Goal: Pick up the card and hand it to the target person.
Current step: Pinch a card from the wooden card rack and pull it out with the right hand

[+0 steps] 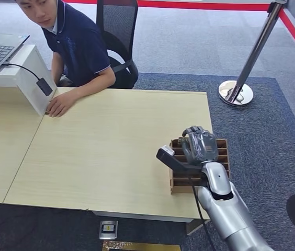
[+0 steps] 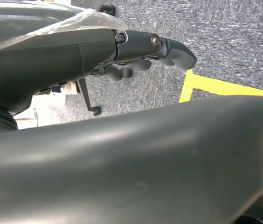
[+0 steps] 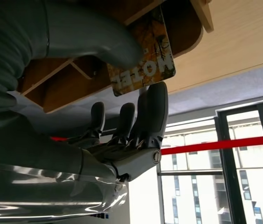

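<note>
Reaching into the slotted wooden card holder (image 1: 220,149) at the lower right of the head view, the right hand (image 1: 200,145) is curled over its top, so the pick-up step looks to be in hand; the person (image 1: 75,47) waits at upper left.

Hanging at the top of the left wrist view, the left hand (image 2: 148,53) holds nothing, fingers loosely curled (over carpet).

Upper middle of the right wrist view, the card (image 3: 142,56) sits at the thumb (image 3: 98,39) tip, not yet pinched, the fingers (image 3: 155,109) still open below it, apparently still at the holder. Next comes lifting it out and carrying it toward the person.
</note>
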